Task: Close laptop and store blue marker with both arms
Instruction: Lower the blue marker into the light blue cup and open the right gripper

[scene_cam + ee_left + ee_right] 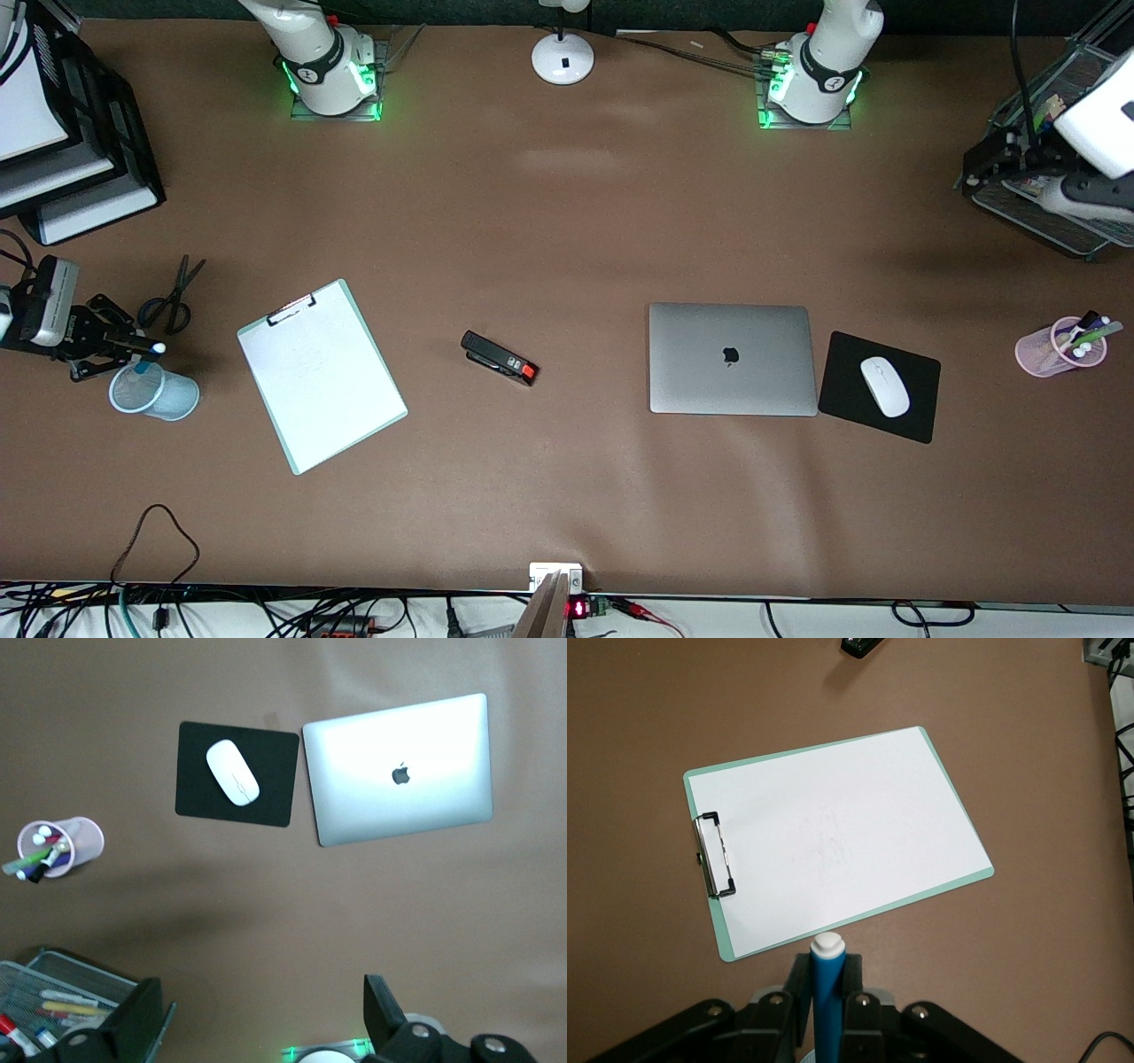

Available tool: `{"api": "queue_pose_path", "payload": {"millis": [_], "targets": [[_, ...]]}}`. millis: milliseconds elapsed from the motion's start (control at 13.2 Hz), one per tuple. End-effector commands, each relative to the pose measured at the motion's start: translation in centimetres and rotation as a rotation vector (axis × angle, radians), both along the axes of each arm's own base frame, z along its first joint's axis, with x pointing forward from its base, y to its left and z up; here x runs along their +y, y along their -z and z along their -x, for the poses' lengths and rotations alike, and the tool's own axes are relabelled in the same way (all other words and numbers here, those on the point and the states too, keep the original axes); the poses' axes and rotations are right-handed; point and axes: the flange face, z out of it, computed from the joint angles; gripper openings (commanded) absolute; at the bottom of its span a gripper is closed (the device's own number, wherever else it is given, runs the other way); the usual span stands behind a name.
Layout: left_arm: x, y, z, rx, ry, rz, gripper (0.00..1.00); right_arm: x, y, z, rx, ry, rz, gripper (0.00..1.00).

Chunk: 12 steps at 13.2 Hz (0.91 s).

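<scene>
Laptop (pixel 732 358) shut flat on the bench (pixel 567 221); marker poised over cup.
Left gripper (pixel 266 1028) hangs open over the bench's left-arm end; right gripper (pixel 133 350) clamps the blue marker (pixel 146 358) above the blue cup (pixel 152 390) — a tilted release could miss its rim.

You're looking at a robotics lab dressed up as an office desk. Two arm bases w/ green lights (pixel 335 75) are bolted along the top of the frame on a brown surface (pixel 567 221). Office props: closed laptop (pixel 732 358), mouse (pixel 884 386) on black pad, clipboard (pixel 321 374), stapler (pixel 499 357), scissors (pixel 173 297), pen cup (pixel 1059 347), paper trays (pixel 62 133) upper left. Loose cables & electronics (pixel 266 616) run along the bottom edge.
</scene>
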Motion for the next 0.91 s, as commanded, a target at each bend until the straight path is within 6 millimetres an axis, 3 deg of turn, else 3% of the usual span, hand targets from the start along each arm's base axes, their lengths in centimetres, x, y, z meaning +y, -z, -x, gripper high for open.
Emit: {"api": "queue_pose_path", "payload": {"millis": [0,227,530,832], "targets": [[0.0,-0.2,2.3,-0.001,0.019,0.02,1.0,-0.7,0.8,0.3,-0.01,0.0,-0.049,0.02],[-0.7,-1.1,3.0,-0.013,0.031,0.021,1.0,-1.2,2.0,0.2,-0.017,-0.025,-0.05,0.03],[-1.5,-0.9,2.9,-0.005,0.043,0.038,1.0,-2.7,2.1,-0.6,-0.06,-0.041,-0.032,0.03],[-2.5,-1.1,1.9,-0.068,0.056,0.08,1.0,-3.9,3.7,-0.8,-0.065,-0.049,-0.03,0.04]]}}
